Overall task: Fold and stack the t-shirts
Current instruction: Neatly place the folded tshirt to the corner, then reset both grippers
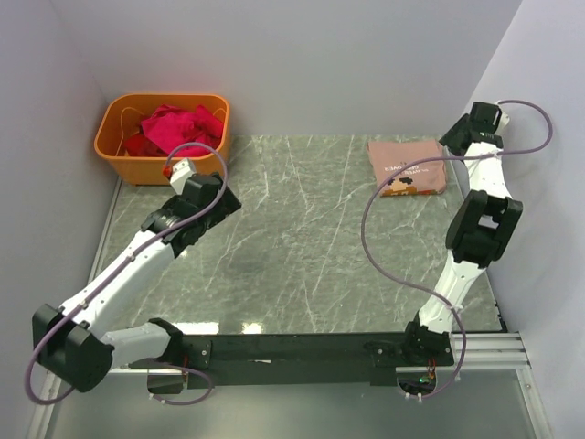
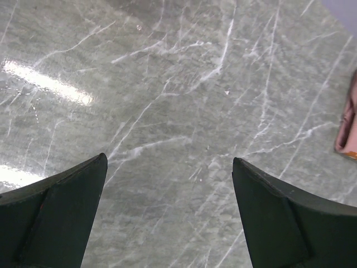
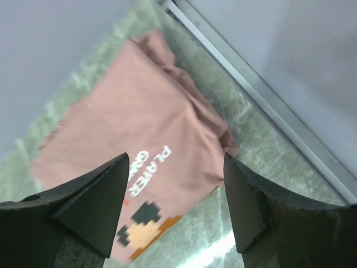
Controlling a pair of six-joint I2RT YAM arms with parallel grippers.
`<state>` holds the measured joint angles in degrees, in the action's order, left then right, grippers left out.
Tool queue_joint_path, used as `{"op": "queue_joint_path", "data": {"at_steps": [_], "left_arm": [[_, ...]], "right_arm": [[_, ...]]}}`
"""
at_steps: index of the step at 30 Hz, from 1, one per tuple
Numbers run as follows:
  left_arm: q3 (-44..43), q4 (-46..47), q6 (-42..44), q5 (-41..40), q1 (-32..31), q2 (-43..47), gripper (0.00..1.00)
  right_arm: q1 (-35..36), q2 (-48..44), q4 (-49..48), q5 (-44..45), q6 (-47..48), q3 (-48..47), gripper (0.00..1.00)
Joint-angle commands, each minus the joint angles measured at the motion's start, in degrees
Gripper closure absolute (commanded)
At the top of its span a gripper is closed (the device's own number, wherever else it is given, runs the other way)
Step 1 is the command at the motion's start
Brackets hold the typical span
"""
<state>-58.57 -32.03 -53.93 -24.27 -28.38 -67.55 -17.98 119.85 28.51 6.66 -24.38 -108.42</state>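
A dusty pink-tan t-shirt [image 1: 407, 167] lies folded on the marble table at the back right, its pixel-art print and white text facing up [image 3: 139, 139]. Its edge also shows at the right border of the left wrist view [image 2: 348, 128]. Bright magenta t-shirts [image 1: 174, 126] lie crumpled in the orange tub [image 1: 110, 139] at the back left. My right gripper [image 1: 452, 141] [image 3: 175, 157] is open and empty, well above the right edge of the folded shirt. My left gripper [image 1: 212, 203] [image 2: 169, 159] is open and empty over bare table, in front of the tub.
Grey walls close in the left, back and right sides. A metal rail [image 3: 262, 95] runs along the right wall beside the folded shirt. The marble table top [image 1: 302, 229] lies between the two arms.
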Motion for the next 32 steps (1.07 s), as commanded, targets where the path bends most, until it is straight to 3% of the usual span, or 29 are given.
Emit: {"op": "queue_joint_path", "data": {"at_steps": [1, 8, 15, 21, 28, 32], "left_arm": [[0.7, 0.7, -0.1, -0.3, -0.1, 3.4, 0.01], [3.2, 0.2, -0.6, -0.9, -0.1, 8.8, 0.01], [7.0, 0.7, -1.1, -0.3, -0.2, 13.1, 0.01], [8.4, 0.6, -0.7, 0.2, -0.2, 13.9, 0.01], [10.0, 2.1, -1.0, -0.2, -0.2, 14.2, 0.01], [9.6, 2.3, -0.7, -0.9, -0.2, 12.9, 0.01]], "right_arm": [[1.5, -5.8, -3.7, 0.8, 0.5, 4.3, 0.24], [8.7, -19.9, -11.1, 2.9, 0.6, 21.3, 0.21], [21.7, -42.7, -14.6, 8.7, -2.5, 41.4, 0.21], [26.1, -62.3, -20.5, -2.1, -7.2, 63.9, 0.17], [26.1, -73.2, -13.1, 4.8, -4.4, 70.1, 0.16], [26.1, -76.3, -13.9, 4.9, -3.9, 72.1, 0.14]]}}
